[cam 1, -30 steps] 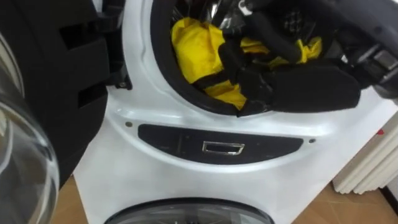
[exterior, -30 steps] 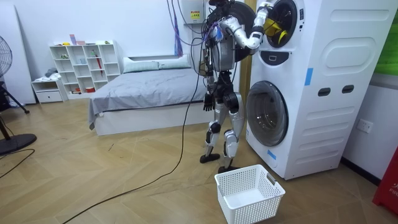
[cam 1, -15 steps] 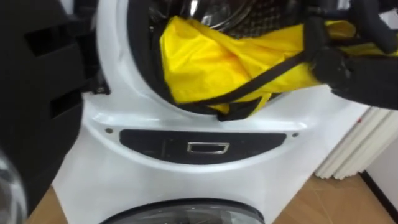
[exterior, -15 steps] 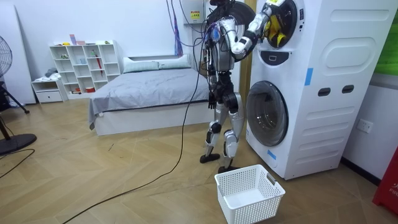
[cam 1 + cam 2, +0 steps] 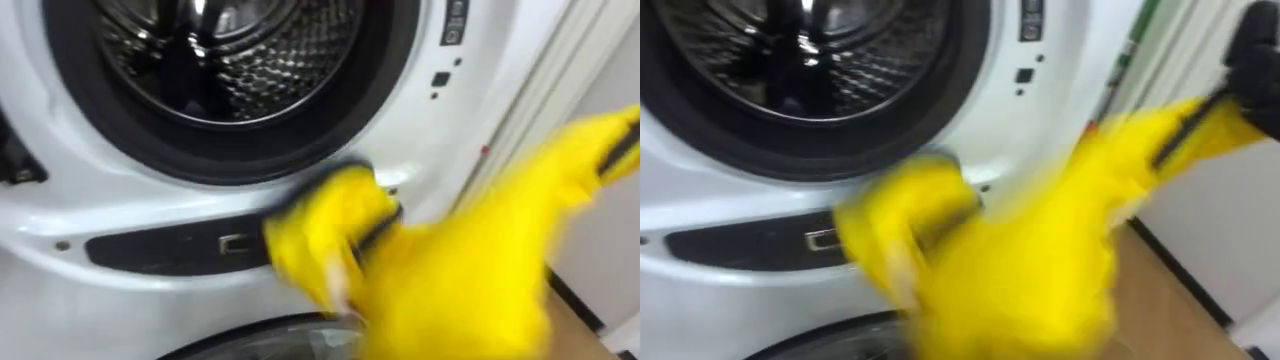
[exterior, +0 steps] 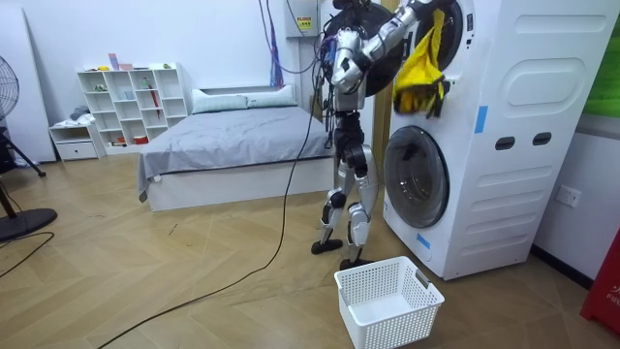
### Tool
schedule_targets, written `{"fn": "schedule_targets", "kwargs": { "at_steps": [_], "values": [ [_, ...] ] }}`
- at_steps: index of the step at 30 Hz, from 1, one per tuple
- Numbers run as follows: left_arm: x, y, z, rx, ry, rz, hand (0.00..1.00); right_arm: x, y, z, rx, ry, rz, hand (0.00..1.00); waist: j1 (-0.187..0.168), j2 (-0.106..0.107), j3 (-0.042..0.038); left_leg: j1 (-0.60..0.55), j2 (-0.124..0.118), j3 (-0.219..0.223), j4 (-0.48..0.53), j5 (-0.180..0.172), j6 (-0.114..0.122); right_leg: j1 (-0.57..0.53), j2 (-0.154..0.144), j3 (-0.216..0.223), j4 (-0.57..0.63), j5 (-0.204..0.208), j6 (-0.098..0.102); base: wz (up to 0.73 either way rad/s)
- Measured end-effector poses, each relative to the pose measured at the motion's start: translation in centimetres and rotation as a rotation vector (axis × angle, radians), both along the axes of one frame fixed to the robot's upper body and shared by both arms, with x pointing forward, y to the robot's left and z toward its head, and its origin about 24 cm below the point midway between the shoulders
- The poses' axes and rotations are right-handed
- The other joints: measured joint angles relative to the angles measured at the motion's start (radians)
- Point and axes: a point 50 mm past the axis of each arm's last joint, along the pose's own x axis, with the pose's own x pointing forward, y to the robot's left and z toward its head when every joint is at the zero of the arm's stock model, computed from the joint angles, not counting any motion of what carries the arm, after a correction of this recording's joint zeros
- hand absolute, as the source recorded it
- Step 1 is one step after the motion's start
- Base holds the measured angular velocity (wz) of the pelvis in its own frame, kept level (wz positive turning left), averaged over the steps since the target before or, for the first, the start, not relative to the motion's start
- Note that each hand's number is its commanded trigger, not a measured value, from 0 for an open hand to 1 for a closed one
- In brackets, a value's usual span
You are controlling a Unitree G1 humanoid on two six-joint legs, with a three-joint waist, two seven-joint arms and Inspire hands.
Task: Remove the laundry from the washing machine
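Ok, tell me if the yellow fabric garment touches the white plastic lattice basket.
Apart. The room view shows the garment hanging from the raised right hand, the basket sitting well below it.

Bright, even indoor light falls on the yellow garment (image 5: 450, 270). Highlights glint on the washing machine drum (image 5: 215, 55); its depth lies shadowed.

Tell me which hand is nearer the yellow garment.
Right. The right hand grips the yellow garment at its upper end; the left hand hangs low by the robot's hip, well below the garment.
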Motion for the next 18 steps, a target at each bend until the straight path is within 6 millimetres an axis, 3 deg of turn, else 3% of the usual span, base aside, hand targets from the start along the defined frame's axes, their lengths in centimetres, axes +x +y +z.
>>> {"fn": "schedule_targets", "kwargs": {
  "at_steps": [8,13,15,18],
  "values": [
    [0.1,0.3,0.1,0.005,0.007,0.002,0.00,-0.8,-1.9,-1.4,0.024,0.062,-0.155,1.00,-0.053,-0.007,-0.0025,-0.007,-0.002,0.047,-0.003,-0.001,-0.001,-0.034,0.012,0.043,0.016,0.001,0.000,-0.19],
    [0.2,0.3,0.1,0.004,0.006,0.008,0.00,-1.5,-3.3,-1.7,0.046,0.061,-0.256,1.00,-0.059,-0.015,-0.0048,-0.006,-0.001,0.063,0.009,-0.001,-0.002,-0.035,0.016,0.060,0.017,0.001,0.000,-0.11],
    [0.2,0.4,0.2,0.006,0.005,0.009,0.00,-1.5,-3.7,-2.0,0.060,0.069,-0.274,1.00,-0.052,-0.018,-0.0049,-0.004,-0.001,0.074,0.009,-0.001,-0.002,-0.038,0.028,0.094,0.015,0.006,0.001,-0.22],
    [0.0,0.4,0.1,0.002,0.021,0.015,0.00,-1.2,-3.7,-2.5,0.077,0.102,-0.280,1.00,-0.039,-0.020,-0.0035,-0.001,-0.002,0.092,0.008,-0.001,-0.002,-0.044,0.030,0.098,0.015,0.014,-0.001,-0.25]
  ]
}}
